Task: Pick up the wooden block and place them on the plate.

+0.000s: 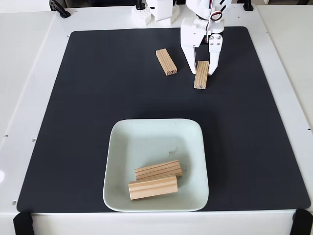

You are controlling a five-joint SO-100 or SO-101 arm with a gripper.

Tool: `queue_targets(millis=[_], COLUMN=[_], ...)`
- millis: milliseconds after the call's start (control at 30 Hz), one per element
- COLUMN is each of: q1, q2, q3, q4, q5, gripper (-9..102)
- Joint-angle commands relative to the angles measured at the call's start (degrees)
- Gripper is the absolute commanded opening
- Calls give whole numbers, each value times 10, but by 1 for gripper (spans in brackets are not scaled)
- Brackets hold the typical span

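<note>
My white gripper [201, 72] reaches down from the back of the black mat and straddles the far end of a wooden block [201, 75] lying on the mat. One finger stands on each side of that block, and the jaws are closed on it. Another wooden block [166, 61] lies on the mat just to its left. The pale mint square plate [146, 139] sits near the front edge. Two more wooden blocks rest side by side in its front part, one [158, 170] behind the other [152, 187].
The black mat [88, 122] covers most of the white table. The arm's white base parts [156, 13] stand at the back edge. Black clamps sit at the table's front corners [22, 223] and at the back left [59, 9].
</note>
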Motion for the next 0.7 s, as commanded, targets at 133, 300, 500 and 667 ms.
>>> queue_targets(millis=[133,300,500,667], q1=[4,36,94,143], q2=[99,130,108,11], q3=[-123,-228,-365,-485], q4=[-1,0,45,46], q5=[67,190,322,381], gripper=[0,0,0,0])
